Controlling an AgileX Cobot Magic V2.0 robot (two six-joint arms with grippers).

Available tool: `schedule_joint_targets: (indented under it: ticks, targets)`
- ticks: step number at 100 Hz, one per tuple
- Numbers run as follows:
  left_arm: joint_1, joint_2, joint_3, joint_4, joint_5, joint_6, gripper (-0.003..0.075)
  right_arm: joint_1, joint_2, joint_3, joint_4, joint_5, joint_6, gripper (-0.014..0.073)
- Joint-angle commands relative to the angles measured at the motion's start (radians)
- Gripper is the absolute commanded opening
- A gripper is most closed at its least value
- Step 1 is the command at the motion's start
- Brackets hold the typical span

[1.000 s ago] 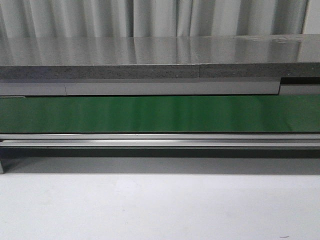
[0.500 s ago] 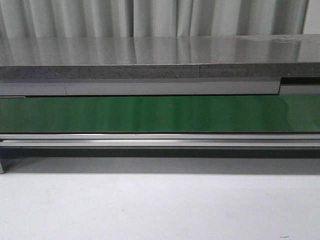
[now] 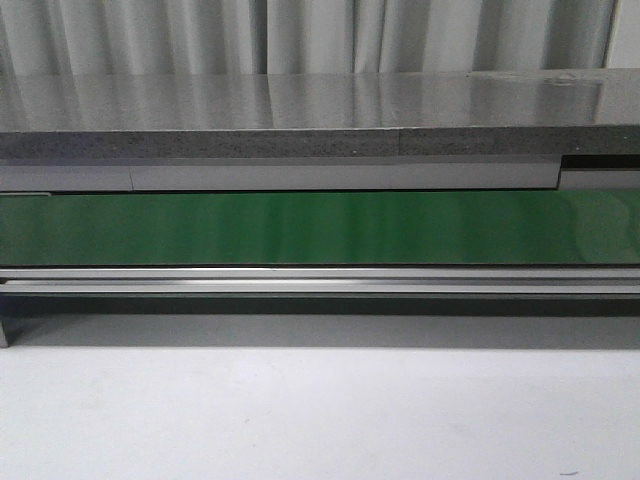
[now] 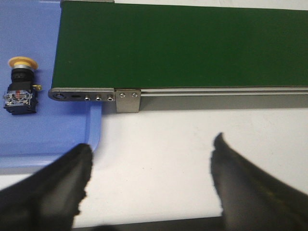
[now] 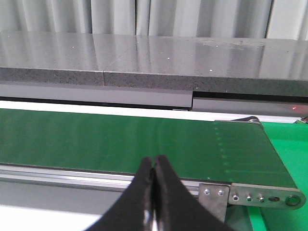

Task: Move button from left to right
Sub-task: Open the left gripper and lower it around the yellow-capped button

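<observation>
**Operator:** Green belt runs straight across my front view, with a grey stone-like counter behind it and pale curtains at the back. The white surface in front shows bare; neither arm appears in that view.

**Colleague:** Where is the button?

**Operator:** I see the button only through the left wrist camera. It lies on its side on a blue tray, yellow cap pointing away from the camera, black body toward it, with a small red and blue marking on the body. It sits just beside the belt's end, close to the metal end bracket, but apart from it. The tray's rim tucks under that end of the belt.

**Colleague:** And the left gripper?

**Operator:** My left gripper has its two black fingers spread wide with nothing between them. It hangs over the white surface, near the tray's corner, and well clear of the button.

**Colleague:** The right side?

**Operator:** My right gripper has its fingertips pressed together, holding nothing that I can see. It sits in front of the belt's near rail, toward the belt's other end, where a second metal bracket shows and a bright green area lies beyond. The counter fills the background there too.
</observation>
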Motion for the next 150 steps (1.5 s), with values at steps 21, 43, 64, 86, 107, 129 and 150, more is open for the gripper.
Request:
schedule_joint_targets:
  ticks: [21, 43, 64, 86, 107, 129, 150]
  targets:
    - [-0.009, 0.005, -0.037, 0.006, -0.09, -0.008, 0.0716, -0.001, -0.017, 0.001, -0.013, -0.078, 0.0, -0.0068]
    - [0.014, 0.013, -0.043, 0.031, -0.09, -0.038, 0.0716, -0.001, -0.017, 0.001, -0.013, -0.078, 0.0, -0.0068]
    - [0.126, 0.104, -0.108, 0.085, -0.072, -0.038, 0.0716, -0.001, -0.017, 0.001, -0.013, -0.078, 0.0, -0.0068]
    - [0.284, 0.283, -0.191, 0.109, -0.067, -0.001, 0.0715, -0.001, -0.017, 0.001, -0.013, -0.078, 0.0, -0.0068]
    - [0.384, 0.472, -0.269, 0.109, -0.076, 0.028, 0.0716, -0.001, -0.017, 0.001, -0.013, -0.078, 0.0, -0.0068]
    - [0.41, 0.656, -0.352, 0.117, -0.13, 0.028, 0.0715, -0.001, -0.017, 0.001, -0.013, -0.078, 0.0, -0.0068]
    - [0.41, 0.823, -0.436, 0.117, -0.143, 0.028, 0.0715, -0.001, -0.017, 0.001, -0.013, -0.078, 0.0, -0.0068]
